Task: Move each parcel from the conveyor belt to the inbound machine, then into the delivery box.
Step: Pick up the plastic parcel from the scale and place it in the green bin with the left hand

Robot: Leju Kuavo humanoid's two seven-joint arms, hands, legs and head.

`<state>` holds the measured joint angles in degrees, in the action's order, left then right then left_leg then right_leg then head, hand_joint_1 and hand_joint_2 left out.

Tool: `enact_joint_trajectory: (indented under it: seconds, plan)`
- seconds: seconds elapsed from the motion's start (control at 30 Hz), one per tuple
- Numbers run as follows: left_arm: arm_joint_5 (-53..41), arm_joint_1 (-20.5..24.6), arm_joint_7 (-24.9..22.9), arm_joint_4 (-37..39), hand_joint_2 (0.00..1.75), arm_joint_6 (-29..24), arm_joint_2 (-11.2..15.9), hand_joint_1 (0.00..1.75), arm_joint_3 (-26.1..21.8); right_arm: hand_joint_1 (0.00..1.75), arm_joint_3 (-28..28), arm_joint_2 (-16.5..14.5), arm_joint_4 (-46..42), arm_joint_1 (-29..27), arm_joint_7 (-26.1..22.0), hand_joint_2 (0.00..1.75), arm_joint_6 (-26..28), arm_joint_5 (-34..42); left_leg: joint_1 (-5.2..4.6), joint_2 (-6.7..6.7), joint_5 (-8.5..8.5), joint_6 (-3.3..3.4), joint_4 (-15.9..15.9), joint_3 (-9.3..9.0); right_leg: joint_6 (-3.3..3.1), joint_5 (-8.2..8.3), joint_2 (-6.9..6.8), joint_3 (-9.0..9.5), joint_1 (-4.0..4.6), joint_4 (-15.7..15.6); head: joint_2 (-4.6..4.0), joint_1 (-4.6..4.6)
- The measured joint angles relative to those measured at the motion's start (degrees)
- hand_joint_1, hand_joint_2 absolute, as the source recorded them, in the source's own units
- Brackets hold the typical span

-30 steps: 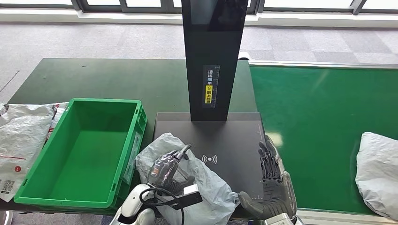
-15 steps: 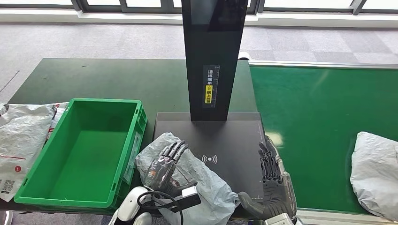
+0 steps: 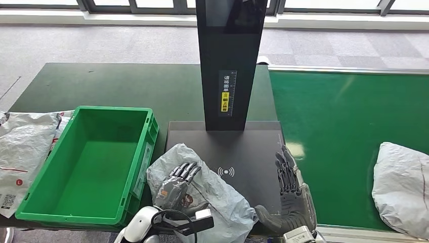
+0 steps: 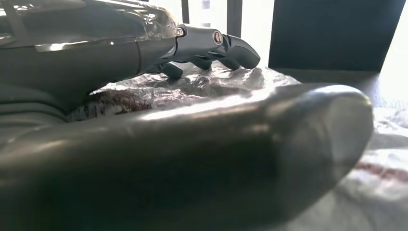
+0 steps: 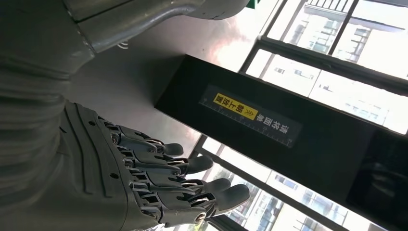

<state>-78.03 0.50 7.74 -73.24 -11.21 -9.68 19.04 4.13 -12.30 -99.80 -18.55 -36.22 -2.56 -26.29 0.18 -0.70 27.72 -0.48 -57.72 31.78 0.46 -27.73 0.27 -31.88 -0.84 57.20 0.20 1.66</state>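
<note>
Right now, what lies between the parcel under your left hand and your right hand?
In the head view, only the scanner's black base plate with its white wireless mark lies between the grey parcel and the right hand.

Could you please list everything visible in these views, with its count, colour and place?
Parcel on scanner: one, grey plastic bag, on the near left corner of the inbound machine's plate.
Parcel on belt: one, grey-white, at the right edge of the conveyor belt.
Parcels left of the box: white bags, on the table's left edge; the count is unclear.
Delivery box: one, green, on the table left of the machine.
Inbound machine: one, black flat plate with an upright column.
Conveyor belt: one, green, to the right.
Table: one, dark green.
Left robot hand: grey, resting on the scanner parcel.
Right robot hand: grey, fingers spread, beside the plate's right edge.
</note>
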Motion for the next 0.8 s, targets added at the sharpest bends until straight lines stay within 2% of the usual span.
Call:
enact_joint_trajectory:
  seconds: [0.27, 0.4, 0.43, 0.53, 0.57, 0.8]
  plan:
    - [-1.21, 1.05, -0.36, 3.77, 0.00, 2.30, 0.04, 0.00, 0.24, 0.00, 0.00, 0.00, 1.58, 1.44, -0.03, 1.75, -0.14, 0.42, 0.00, 0.00, 0.00, 0.00, 0.00, -0.02, 0.00, 0.00, 0.00, 0.02, 0.00, -0.01, 0.00, 0.00]
    - [-1.34, 2.91, -0.31, 7.57, 1.75, 1.66, -0.14, 0.00, 0.97, 0.00, 0.00, 0.00, 2.24, 2.36, 0.04, 1.75, -0.15, 0.48, 0.00, -0.07, 0.00, 0.01, 0.00, -0.11, 0.00, 0.00, -0.06, 0.14, 0.00, -0.01, 0.00, 0.00]
    - [-1.34, 3.37, -0.32, 8.47, 1.75, 1.04, -0.23, 0.08, 1.09, 0.00, 0.00, 0.01, 2.33, 2.51, 0.04, 1.75, -0.15, 0.49, 0.00, -0.08, 0.00, 0.01, 0.00, -0.15, 0.00, 0.00, -0.07, 0.19, 0.00, -0.01, 0.00, 0.00]
    - [-1.27, 4.20, -0.11, 10.54, 1.75, -2.17, -0.61, 1.39, 1.16, 0.00, 0.00, 0.01, 2.54, 2.62, 0.04, 1.75, -0.15, 0.50, 0.00, -0.08, 0.00, 0.01, 0.00, -0.23, 0.01, -0.01, -0.07, 0.28, 0.00, -0.02, 0.00, 0.00]
    - [-1.30, 4.36, -0.05, 10.97, 1.75, -3.55, -0.74, 1.75, 1.17, 0.00, 0.01, 0.01, 2.57, 2.58, 0.04, 1.75, -0.15, 0.50, 0.00, -0.07, 0.00, 0.01, 0.00, -0.24, 0.01, -0.01, -0.07, 0.29, -0.01, -0.02, 0.00, 0.00]
    - [-2.11, 5.21, 1.09, 12.23, 1.75, -10.24, -2.00, 1.75, 1.04, 0.00, 0.08, 0.01, 2.58, 2.34, 0.08, 1.75, 0.14, 0.57, -0.01, -0.07, -0.01, 0.01, 0.00, -0.24, 0.02, 0.01, -0.07, 0.29, -0.01, -0.01, 0.00, 0.00]
